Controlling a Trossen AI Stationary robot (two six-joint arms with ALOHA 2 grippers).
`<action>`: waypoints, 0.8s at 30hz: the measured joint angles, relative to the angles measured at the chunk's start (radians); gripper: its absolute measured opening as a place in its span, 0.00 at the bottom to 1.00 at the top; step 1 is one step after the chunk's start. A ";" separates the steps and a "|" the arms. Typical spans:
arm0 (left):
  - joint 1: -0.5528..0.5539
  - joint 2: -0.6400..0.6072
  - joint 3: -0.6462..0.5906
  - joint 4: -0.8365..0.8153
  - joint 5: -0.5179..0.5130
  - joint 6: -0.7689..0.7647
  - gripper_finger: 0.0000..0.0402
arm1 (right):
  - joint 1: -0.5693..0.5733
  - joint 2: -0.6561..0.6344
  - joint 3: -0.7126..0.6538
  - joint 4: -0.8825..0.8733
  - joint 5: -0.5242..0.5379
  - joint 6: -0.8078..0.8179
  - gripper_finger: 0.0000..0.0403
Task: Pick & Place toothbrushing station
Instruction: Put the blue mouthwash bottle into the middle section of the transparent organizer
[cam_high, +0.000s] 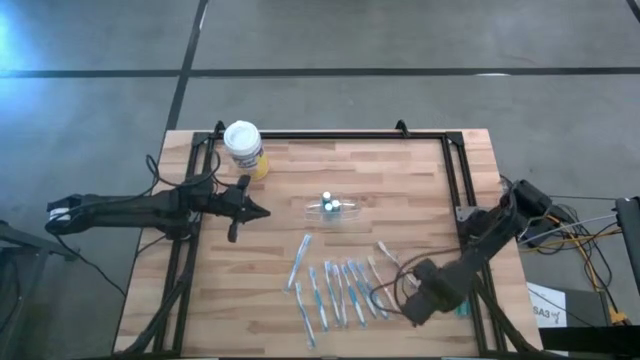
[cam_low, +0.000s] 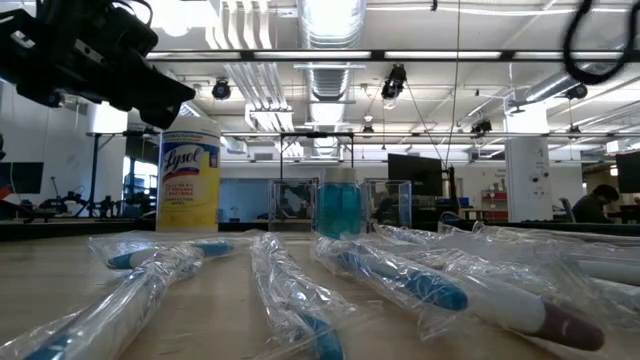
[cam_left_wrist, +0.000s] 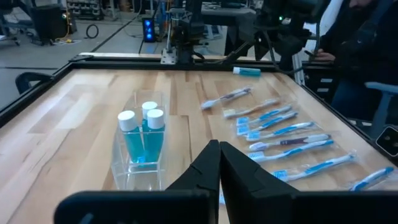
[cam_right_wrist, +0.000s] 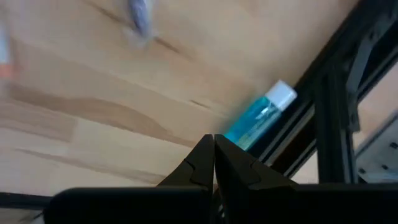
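Clear plastic holder (cam_high: 333, 209) standing upright near the middle of the frame in the high view, three small blue bottles with white caps (cam_left_wrist: 142, 118) slotted inside, probably parked centrally so either arm can reach it. Walls see-through, liquid pale turquoise. Below it, toward lower centre, a loose fan of wrapped toothbrushes (cam_high: 335, 288) lying flat on the table (cam_high: 400, 180), mostly blue and white, each in crinkled film (not yet sorted into anything). One stray blue bottle (cam_right_wrist: 260, 117) on its side against the black frame rail at lower right, likely next to be fetched. Right gripper (cam_high: 418, 310) low over that corner, fingers pressed together, holding nothing. Left gripper (cam_high: 262, 212) at centre left, aimed at the holder, fingers likewise closed and empty. Yellow wipes canister (cam_high: 244, 148) upright at upper left, clear of everything.
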 joint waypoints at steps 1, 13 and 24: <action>0.000 0.000 0.001 0.001 0.001 0.000 0.02 | 0.014 0.011 0.000 0.010 -0.007 0.009 0.03; -0.001 0.001 0.000 -0.002 0.004 -0.012 0.03 | 0.107 0.046 -0.040 0.034 -0.012 0.234 0.36; -0.001 0.001 -0.001 -0.019 0.004 -0.014 0.03 | 0.133 0.046 -0.146 0.181 -0.057 0.364 0.56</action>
